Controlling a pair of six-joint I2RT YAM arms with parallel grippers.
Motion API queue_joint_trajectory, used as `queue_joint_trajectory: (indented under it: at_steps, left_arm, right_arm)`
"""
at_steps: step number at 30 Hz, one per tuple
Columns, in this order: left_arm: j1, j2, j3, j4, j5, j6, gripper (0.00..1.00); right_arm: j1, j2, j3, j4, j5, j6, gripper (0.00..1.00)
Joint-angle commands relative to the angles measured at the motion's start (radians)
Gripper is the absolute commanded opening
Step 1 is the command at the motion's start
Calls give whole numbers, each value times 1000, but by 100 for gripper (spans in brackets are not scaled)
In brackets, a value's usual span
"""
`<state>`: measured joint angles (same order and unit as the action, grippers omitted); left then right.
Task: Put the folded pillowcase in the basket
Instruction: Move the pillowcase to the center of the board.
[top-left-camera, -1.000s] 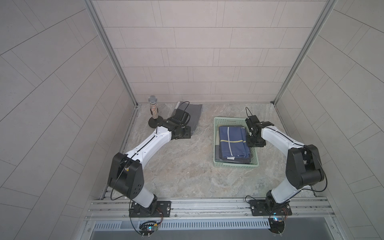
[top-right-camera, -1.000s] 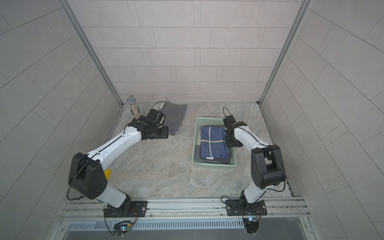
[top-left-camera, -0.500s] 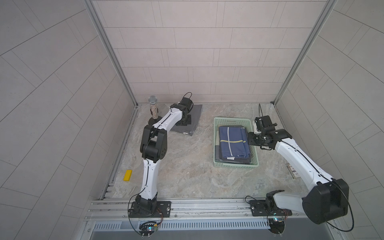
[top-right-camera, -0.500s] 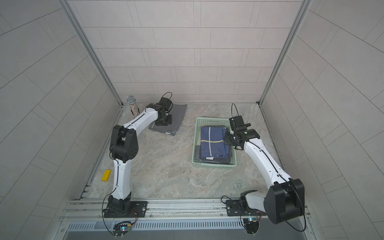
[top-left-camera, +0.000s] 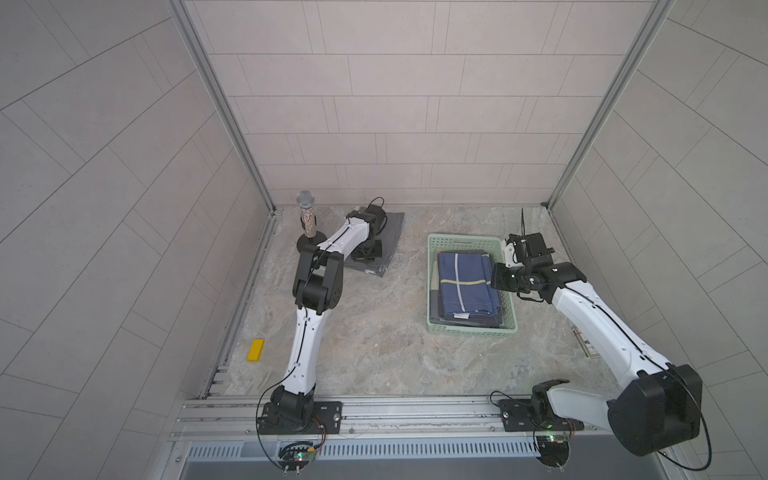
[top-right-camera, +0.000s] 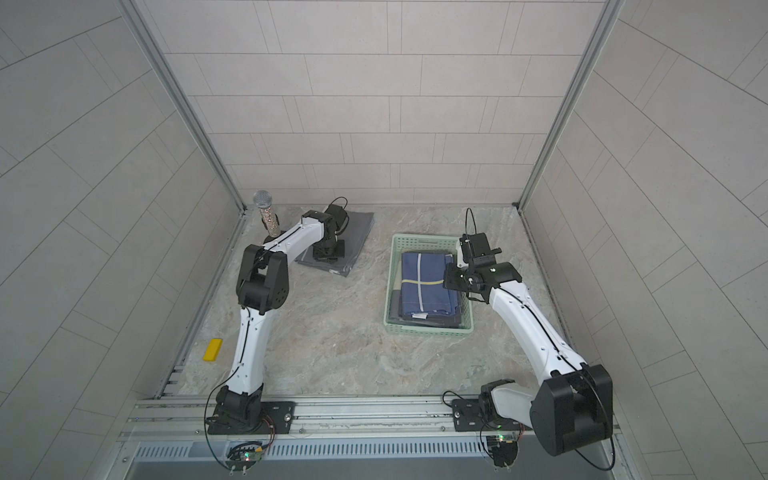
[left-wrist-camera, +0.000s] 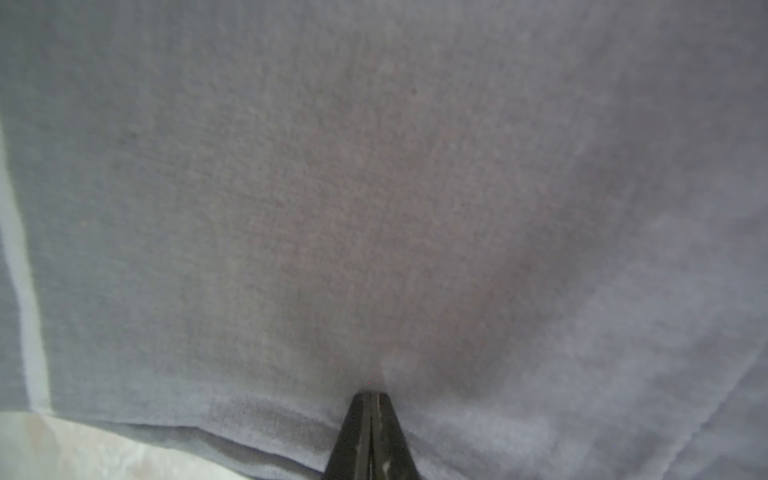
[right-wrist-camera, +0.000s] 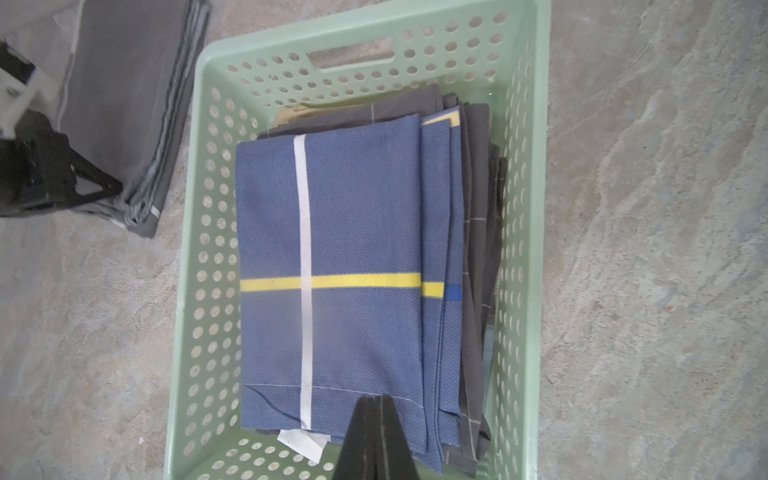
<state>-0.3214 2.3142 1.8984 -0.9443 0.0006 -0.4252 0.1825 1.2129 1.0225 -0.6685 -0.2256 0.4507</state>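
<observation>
Left arm (top-left-camera: 305, 345) has extended: left gripper (left-wrist-camera: 370, 395), jaws closed, presses the folded grey fabric pillowcase (top-left-camera: 392, 235) lying outside the mint-green perforated plastic basket (top-left-camera: 471, 329); right gripper (right-wrist-camera: 376, 405) closed, empty; a thin pinch risks unfolding it.

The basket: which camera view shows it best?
The right wrist view: the basket is close, with holes and handle slot clear. Both top views show it whole but small. The left wrist view shows only grey cloth, no basket.

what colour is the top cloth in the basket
Cloth: blue, crossing white and yellow stripes; best in right wrist view.
</observation>
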Motion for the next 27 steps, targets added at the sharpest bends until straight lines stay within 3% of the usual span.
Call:
queue_joint_trajectory:
  at_steps: [1, 3, 6, 15, 18, 24, 27]
  left_arm:
    - [-13, -128, -262, 61, 111, -101, 9]
    - [-17, -250, -464, 189, 164, -188, 7]
    - [-64, -416, -702, 309, 144, -282, 0]
    - [-345, -742, -1194, 572, 129, -589, 0]
    - [-411, -802, -1244, 580, 111, -627, 0]
    - [-428, -986, -1226, 466, 103, -611, 0]
    - [-427, -1096, -1166, 372, 49, -567, 14]
  right_arm:
    - [20, -47, -1, 4, -15, 24, 0]
    - [27, -62, 7, -5, -17, 27, 0]
    - [40, -88, 20, -26, -13, 27, 0]
    - [83, -160, 36, -87, -5, 20, 0]
    - [102, -174, 35, -106, 3, 19, 0]
    - [211, -181, 37, -121, 41, 42, 0]
    - [367, -158, 46, -105, 113, 88, 0]
